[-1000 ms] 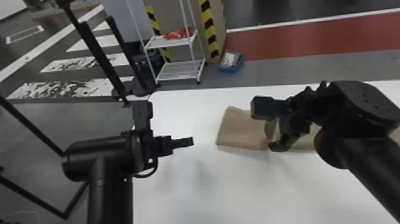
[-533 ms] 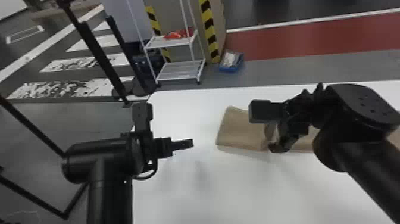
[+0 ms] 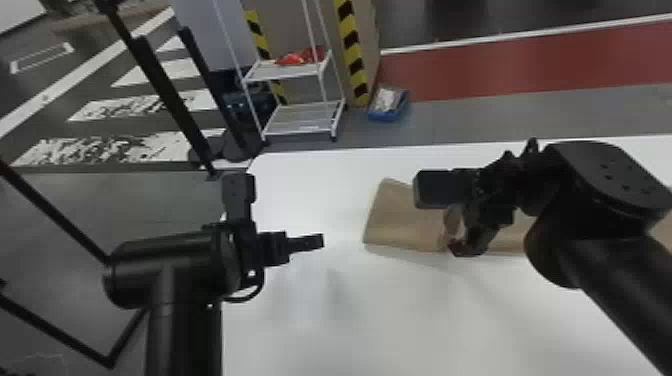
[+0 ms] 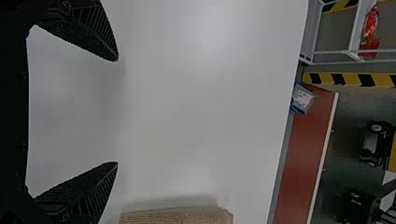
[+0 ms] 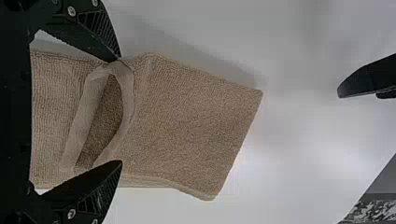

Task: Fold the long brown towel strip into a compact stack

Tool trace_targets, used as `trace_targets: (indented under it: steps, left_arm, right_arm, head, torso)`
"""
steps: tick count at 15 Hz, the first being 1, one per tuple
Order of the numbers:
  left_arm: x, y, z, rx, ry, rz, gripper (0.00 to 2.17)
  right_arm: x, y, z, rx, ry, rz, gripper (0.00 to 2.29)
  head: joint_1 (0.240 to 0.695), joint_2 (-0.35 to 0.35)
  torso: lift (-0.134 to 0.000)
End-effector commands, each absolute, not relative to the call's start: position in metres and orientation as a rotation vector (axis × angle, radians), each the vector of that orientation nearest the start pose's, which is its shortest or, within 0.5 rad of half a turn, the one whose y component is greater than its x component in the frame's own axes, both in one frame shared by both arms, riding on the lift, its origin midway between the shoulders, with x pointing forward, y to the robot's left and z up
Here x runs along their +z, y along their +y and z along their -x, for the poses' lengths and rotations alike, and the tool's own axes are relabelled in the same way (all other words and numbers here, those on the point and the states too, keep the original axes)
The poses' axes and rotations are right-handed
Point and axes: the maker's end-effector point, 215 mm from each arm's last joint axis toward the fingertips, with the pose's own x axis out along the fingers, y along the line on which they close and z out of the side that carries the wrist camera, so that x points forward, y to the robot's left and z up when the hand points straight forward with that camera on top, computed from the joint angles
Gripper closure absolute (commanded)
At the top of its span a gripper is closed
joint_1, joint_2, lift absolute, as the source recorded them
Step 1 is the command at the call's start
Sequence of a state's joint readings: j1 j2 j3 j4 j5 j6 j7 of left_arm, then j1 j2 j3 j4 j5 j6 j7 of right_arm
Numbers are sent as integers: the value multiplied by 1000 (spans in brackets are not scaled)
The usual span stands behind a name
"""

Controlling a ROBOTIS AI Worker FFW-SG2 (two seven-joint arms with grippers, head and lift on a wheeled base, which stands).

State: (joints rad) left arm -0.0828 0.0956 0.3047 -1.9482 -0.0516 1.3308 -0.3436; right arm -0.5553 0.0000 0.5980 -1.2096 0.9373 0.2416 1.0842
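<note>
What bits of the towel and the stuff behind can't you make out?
- Head view: middle of the towel, hidden by the right arm.
- Head view: towel's far end, cut off by the right edge.
- Head view: what the red thing on the rack is; too small.

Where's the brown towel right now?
The towel lies on the white table, right of centre in the head view, with the right tool over it.

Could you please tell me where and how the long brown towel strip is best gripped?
On the towel, probably the pale hem, from above: the hem bows up into a loop, and the right gripper has its open fingers near the loop's two ends.
</note>
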Motion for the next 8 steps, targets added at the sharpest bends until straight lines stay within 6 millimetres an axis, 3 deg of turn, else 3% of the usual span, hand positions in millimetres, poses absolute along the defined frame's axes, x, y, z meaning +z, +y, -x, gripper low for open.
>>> trace_targets:
  steps: [1, 4, 6, 8]
  left_arm:
    - [-436, 354, -494, 38, 831, 181, 87]
    - [-438, 353, -492, 38, 834, 182, 87]
    - [-437, 355, -493, 42, 831, 181, 87]
    - [-438, 356, -491, 43, 835, 181, 87]
  right_arm:
    - [-428, 43, -573, 1207, 460, 1248, 117]
    - [-441, 38, -572, 1209, 476, 1271, 262]
    - [-441, 37, -573, 1204, 479, 1270, 471]
    - [-439, 36, -575, 1196, 484, 1261, 505]
  head:
    - [695, 350]
    - [695, 350]
    - [695, 350]
    - [695, 350]
  torso:
    - [-123]
    - [-123]
    - [-123]
    - [-123]
